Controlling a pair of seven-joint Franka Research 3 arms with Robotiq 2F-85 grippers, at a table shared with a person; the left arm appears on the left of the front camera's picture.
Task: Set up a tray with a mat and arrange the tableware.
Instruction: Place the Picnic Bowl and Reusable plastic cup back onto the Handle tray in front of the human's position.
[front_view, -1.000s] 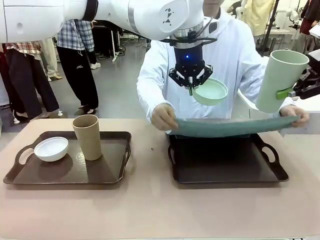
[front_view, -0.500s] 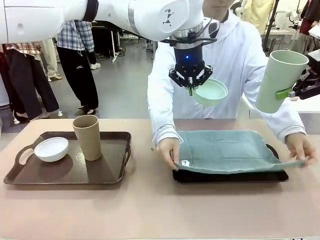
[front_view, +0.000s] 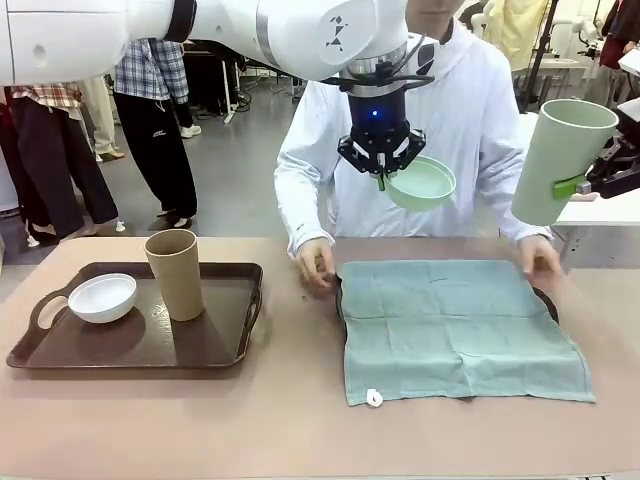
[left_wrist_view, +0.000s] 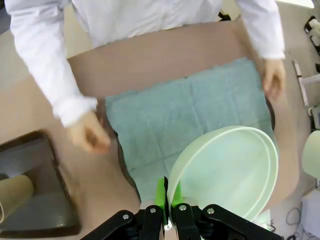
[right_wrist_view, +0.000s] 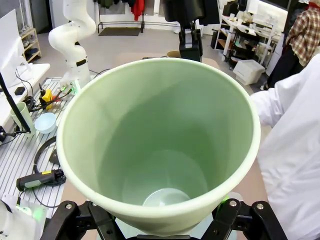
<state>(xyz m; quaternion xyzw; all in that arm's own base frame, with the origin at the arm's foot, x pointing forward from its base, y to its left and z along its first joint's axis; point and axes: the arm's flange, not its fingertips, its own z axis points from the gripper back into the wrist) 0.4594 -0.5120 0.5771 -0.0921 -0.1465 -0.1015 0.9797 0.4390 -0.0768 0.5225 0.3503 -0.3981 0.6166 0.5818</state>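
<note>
Tableware's split up right now: the small mint-green round bowl (front_view: 420, 184) hangs in the air over the far side of the desk (front_view: 300, 420), pinched by its rim in the left end effector (front_view: 381, 176), whose jaws are clamped tight on that thin lip. The tall mint-green handleless tumbler (front_view: 560, 160) is up at the far right, tilted, with the right end effector (front_view: 575, 185) spread wide around its lower wall. The small white round bowl (front_view: 102, 297) and the tan-brown tumbler (front_view: 178, 273) sit upright, just beside each other, on the dark brown handled tray (front_view: 230, 345) at the left. On the right, the soft teal cloth mat (front_view: 450, 330) lies over a second dark tray (front_view: 339, 300), pretty much hiding it, and its near edge drapes onto the desk. One of the person's hands (front_view: 315, 262) is at the mat's far-left corner and the other hand (front_view: 540, 262) at the far-right. My take on handling: all four pieces look light, rigid and smooth, so slick rather than heavy. Bowls go best by the rim, tumblers around the body low down, since they're tall and tippy. The mat's floppy and would probably bunch if anything drags across it, so I'd lower things straight down.
</note>
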